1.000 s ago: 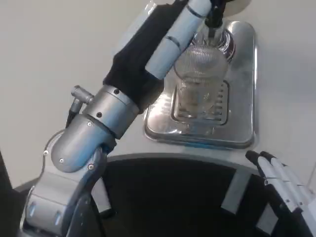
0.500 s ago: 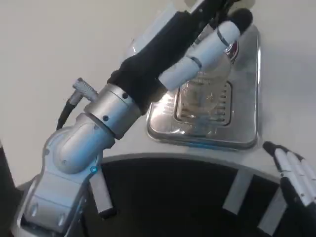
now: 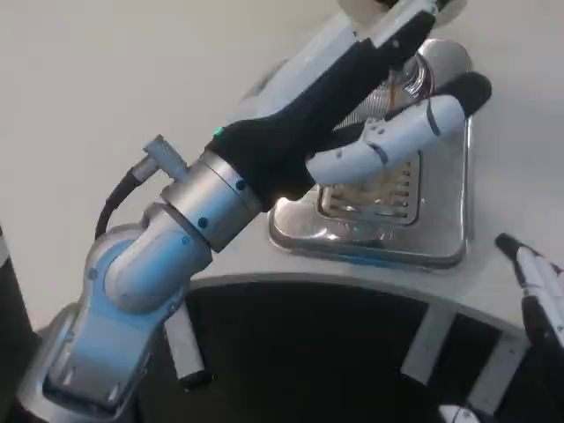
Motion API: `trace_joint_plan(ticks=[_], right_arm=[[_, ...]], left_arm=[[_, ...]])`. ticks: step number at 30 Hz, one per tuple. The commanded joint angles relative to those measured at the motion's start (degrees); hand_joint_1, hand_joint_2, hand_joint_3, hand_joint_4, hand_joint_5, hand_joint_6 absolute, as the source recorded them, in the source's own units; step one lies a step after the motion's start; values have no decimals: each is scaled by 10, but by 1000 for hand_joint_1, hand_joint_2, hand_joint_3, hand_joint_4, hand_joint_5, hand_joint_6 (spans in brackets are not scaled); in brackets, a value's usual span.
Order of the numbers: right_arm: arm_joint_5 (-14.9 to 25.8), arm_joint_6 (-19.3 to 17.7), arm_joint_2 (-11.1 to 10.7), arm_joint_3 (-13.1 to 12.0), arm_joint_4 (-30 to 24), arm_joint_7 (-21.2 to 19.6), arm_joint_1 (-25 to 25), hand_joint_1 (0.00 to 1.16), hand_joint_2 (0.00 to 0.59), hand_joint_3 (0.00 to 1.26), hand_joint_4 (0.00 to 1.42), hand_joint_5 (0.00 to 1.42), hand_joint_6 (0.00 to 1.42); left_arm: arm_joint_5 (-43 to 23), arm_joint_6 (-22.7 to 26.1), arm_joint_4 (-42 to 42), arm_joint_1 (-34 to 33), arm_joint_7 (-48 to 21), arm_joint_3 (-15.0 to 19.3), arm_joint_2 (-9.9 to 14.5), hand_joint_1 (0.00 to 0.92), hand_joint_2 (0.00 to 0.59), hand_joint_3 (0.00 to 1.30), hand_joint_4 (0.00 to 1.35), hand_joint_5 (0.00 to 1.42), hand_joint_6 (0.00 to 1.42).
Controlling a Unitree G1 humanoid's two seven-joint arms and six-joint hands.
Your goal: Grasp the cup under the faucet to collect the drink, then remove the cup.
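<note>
My left hand [image 3: 370, 97] reaches from the lower left over the steel drip tray [image 3: 441, 242]. It is open over the clear ribbed cup [image 3: 403, 85], of which only a glassy, brownish strip shows between the fingers. One white, black-tipped finger [image 3: 414, 132] crosses in front of the cup, and the other fingers reach past it. The cup stands over the slotted grate [image 3: 388, 198], beneath the dispenser's pale base [image 3: 357, 7] at the top edge. My right hand [image 3: 539, 286] hangs at the lower right edge with straight fingers and holds nothing.
The tray sits on a white table [image 3: 106, 106] whose curved front edge [image 3: 352, 286] runs below it. Dark space lies under that edge. My left forearm [image 3: 167, 238] crosses the lower left, with a black cable at the wrist.
My left hand has swung right and come further across the cup, now mostly hidden. My right hand has slid toward the right edge. The view has shifted slightly.
</note>
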Motion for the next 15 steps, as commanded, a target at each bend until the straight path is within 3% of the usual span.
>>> trace_joint_plan(ticks=[1, 10, 15], right_arm=[[21, 36, 18, 10, 4, 6, -14, 834, 268, 0, 0, 0, 120], [28, 118, 56, 33, 19, -6, -69, 903, 169, 0, 0, 0, 70], [27, 161, 72, 62, 29, -19, -101, 908, 141, 0, 0, 0, 48]], left_arm=[[27, -47, 10, 5, -36, -41, 8, 0, 290, 0, 0, 0, 0], [61, -69, 31, 8, -31, -39, 10, 0, 290, 0, 0, 0, 0], [68, -75, 36, 8, -30, -35, 11, 0, 290, 0, 0, 0, 0]])
